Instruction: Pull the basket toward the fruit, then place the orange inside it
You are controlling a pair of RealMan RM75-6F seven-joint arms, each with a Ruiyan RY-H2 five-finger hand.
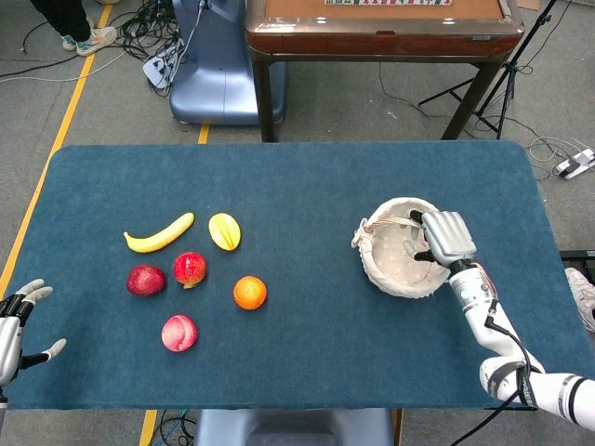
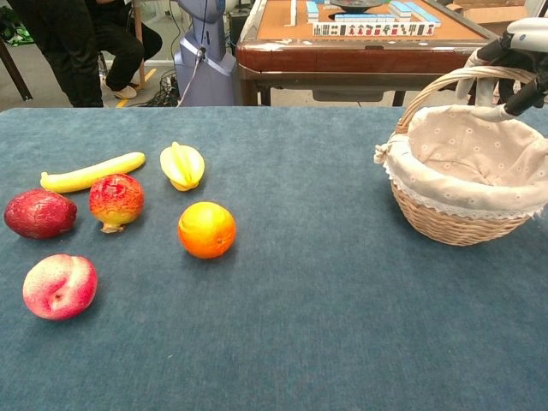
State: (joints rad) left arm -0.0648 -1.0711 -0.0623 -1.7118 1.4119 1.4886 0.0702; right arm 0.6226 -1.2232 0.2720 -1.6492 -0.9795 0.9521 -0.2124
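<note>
Since the basket sits right of centre, well apart from the orange, its handle is gripped by the right robot hand for pulling; the left robot hand is held open, lower left.

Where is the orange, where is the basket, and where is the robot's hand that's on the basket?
orange (image 2: 206, 229), chest view, middle of its peel.
basket (image 2: 449, 224), chest view, woven front wall.
right hand (image 1: 446, 235), head view, back of the hand over the basket's handle.
</note>
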